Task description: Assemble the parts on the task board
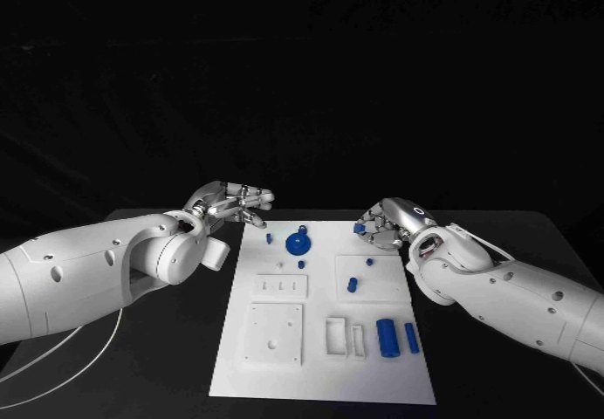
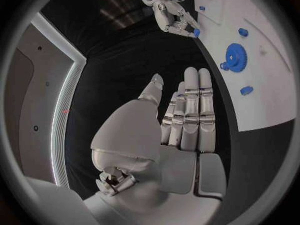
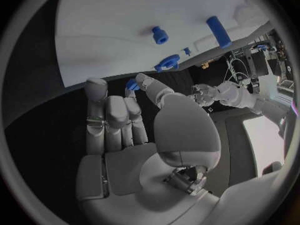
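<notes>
**Two robot hands at the far edge of a white board**

The right hand (image 1: 384,225) pinches a small blue piece (image 3: 132,85) at the white board's (image 1: 325,384) far right corner. The left hand (image 1: 234,204), fingers straight and empty, hovers by the far left corner. A blue gear (image 1: 298,243) lies between them.

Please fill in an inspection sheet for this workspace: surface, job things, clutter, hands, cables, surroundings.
Surface: black table, white task board in its middle.
Job things: blue gear lies on the board's far part; two blue cylinders lie near the front right; small blue pegs scattered between.
Clutter: nothing seen.
Hands: left hand beside the board's far left corner, holding nothing, fingers straight. Right hand at the far right edge, pinching a small blue part.
Cables: white cable hangs under the left arm.
Surroundings: dark backdrop.
</notes>
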{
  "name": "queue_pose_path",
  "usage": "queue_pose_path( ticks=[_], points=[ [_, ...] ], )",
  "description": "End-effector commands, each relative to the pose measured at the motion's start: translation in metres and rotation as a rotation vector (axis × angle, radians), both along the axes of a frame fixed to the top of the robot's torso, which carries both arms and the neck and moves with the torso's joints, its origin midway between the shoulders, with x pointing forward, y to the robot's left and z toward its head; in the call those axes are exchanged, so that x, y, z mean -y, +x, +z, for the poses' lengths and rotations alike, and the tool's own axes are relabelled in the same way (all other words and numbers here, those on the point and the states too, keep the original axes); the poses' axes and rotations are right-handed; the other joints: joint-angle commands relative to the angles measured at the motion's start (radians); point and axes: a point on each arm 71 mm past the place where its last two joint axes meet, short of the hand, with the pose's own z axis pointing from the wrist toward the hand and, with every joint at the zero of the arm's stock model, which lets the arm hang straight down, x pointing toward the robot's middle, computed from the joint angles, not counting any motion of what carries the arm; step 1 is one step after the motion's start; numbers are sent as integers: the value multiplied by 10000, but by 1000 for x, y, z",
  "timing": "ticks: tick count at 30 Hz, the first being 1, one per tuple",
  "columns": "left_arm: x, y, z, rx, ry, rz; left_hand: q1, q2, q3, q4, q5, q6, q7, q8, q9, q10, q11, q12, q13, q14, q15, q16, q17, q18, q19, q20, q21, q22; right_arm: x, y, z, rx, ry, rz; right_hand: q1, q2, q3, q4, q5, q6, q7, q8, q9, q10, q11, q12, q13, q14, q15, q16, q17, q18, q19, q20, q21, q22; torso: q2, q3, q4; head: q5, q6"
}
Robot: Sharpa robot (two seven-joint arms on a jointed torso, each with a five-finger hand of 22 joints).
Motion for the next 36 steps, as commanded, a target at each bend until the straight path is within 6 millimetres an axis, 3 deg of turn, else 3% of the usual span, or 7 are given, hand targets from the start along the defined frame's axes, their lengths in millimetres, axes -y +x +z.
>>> queue_pose_path(
  ticks=[1,5,8,12,18,26,36],
  points=[
    [6,-2,-4,-569,617,-819,-38,52,-12,42,104,326,-114,36,29,462,-140,-54,2,-492,-155,1342,1079,-95,-444,-183,1101,848,-4,-7,8,568,150,305,-46,-100,86,1,-49,-69,-19,35,-5,18,-42,10,11,-24,-54,14,13,-29,504,-61,32,7,-48,46,-46,52,46],
    [10,-4,-7,-921,1095,-1260,-265,120,-92,217,97,760,-297,81,67,1216,-388,126,105,-420,-346,2304,1746,-62,-757,-332,2184,1706,-10,-15,14,592,211,622,-49,-109,89,13,-64,-65,-19,36,-4,21,-41,11,14,-25,-54,8,9,-29,505,-60,31,7,-99,78,-95,160,25],
    [16,-6,-7,-1186,1441,-1572,-435,95,-202,378,8,757,-294,55,56,1310,-393,100,136,-443,-388,2859,2109,-15,-1007,-393,2891,2309,-18,-24,20,618,267,960,-48,-117,95,27,-70,-76,-16,33,-8,17,-41,3,10,-25,-54,5,8,-29,504,-60,29,6,-129,120,-106,288,-2],
    [23,-10,-7,-1354,1748,-1868,-516,0,-280,479,-90,620,-267,48,50,1332,-387,130,173,-515,-374,3025,2191,42,-1177,-370,3139,2562,-27,-32,25,682,342,1284,-48,-117,95,27,-70,-76,-16,33,-8,17,-41,3,10,-25,-54,5,8,-29,504,-60,29,6,-172,158,-126,325,-27],
    [33,-14,-9,-1530,2214,-2274,-595,-94,-323,580,-164,620,-256,46,51,1208,-337,98,170,-624,-325,2938,2100,61,-1349,-316,3168,2675,-39,-44,32,845,442,1715,-30,-150,98,59,-56,-72,-18,36,-8,21,-40,0,15,-27,-58,-8,0,-27,505,-63,20,2,-222,170,-147,343,-79],
    [47,-21,-11,-1773,2577,-2777,-697,-238,-350,721,-235,391,-201,39,29,1157,-299,123,173,-579,-299,2830,1975,80,-1329,-284,3079,2664,-52,-58,40,1039,496,2180,-27,-161,85,97,-117,-65,-23,35,-9,30,-44,2,19,-25,-64,-9,3,-25,508,-69,34,2,-195,153,-159,300,-62],
    [58,-26,-12,-1932,2320,-3087,-1395,-563,-638,1397,-278,275,-180,46,31,1134,-255,147,236,-580,-272,2834,1944,86,-1308,-266,3029,2683,-66,-69,45,1110,587,2635,-13,-188,58,131,-148,-57,-29,37,-9,36,-45,0,23,-25,-66,-13,3,-26,506,-70,20,-7,-192,135,-121,254,-101]
  ],
)
